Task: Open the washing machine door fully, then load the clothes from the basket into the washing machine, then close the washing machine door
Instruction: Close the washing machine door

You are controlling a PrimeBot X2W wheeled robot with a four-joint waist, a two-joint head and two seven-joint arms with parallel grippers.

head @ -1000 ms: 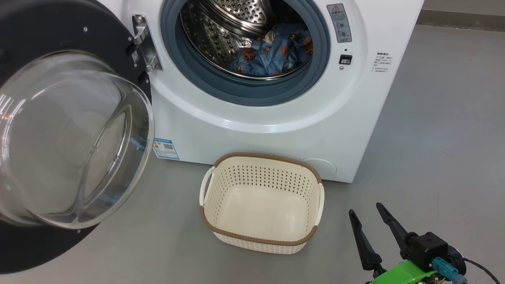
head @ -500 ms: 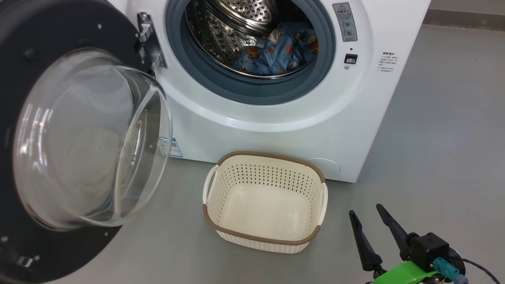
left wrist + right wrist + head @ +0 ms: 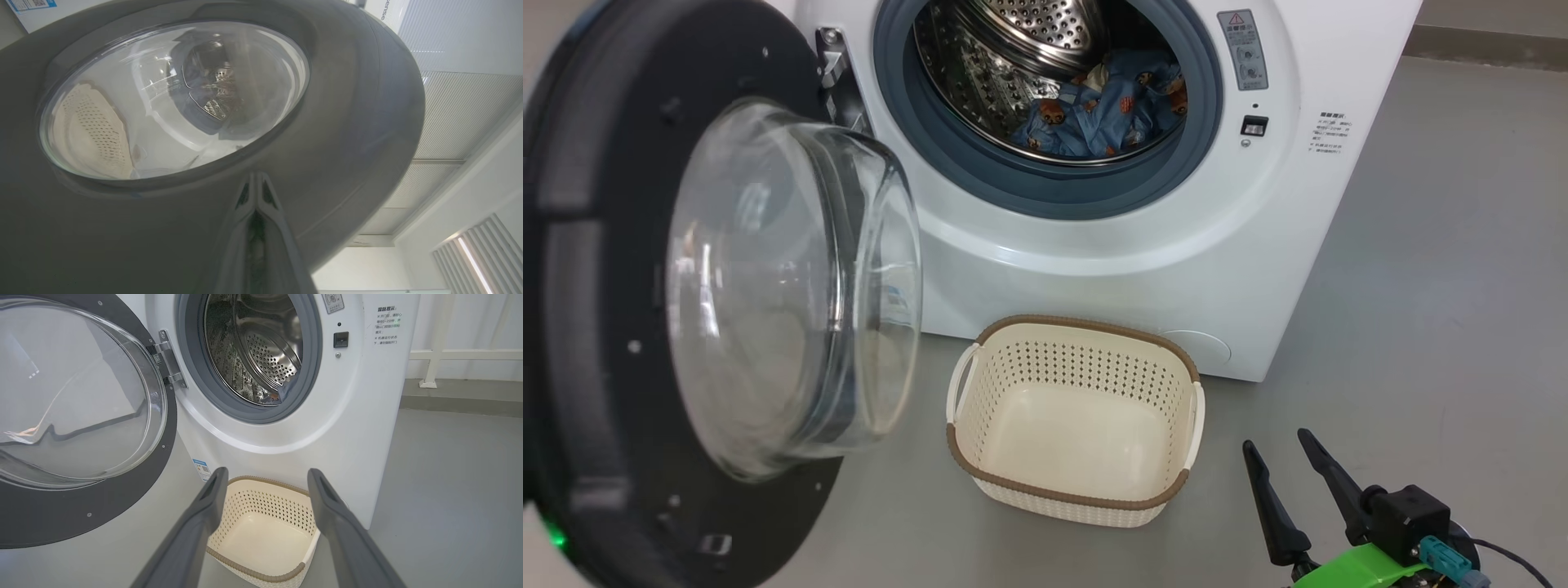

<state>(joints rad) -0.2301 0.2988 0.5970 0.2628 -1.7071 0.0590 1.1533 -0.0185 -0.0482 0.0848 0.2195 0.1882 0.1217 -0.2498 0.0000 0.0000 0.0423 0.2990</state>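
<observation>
The washing machine (image 3: 1094,269) stands with its drum showing, and the blue printed clothes (image 3: 1107,110) lie inside it. The washing machine door (image 3: 596,245) hangs on its hinge at the left, swung partway out, its glass bowl facing the basket. The basket (image 3: 1086,324) sits on the floor before the machine with nothing in it. In the left wrist view my left gripper (image 3: 256,175) is shut, its tips against the door's (image 3: 347,122) dark outer rim just below the glass. My right gripper (image 3: 1274,445) is open and holds nothing, low on the right beside the basket (image 3: 265,502).
Grey floor (image 3: 1437,286) stretches to the right of the machine. A white rail and a wall (image 3: 461,355) stand behind it on the right. The door latch slot (image 3: 1253,125) sits on the machine front, right of the drum opening.
The door has swung round on its hinge towards the machine's opening, its glass bowl now turned more sideways. The head view has shifted a little. My right gripper has stayed where it was.
</observation>
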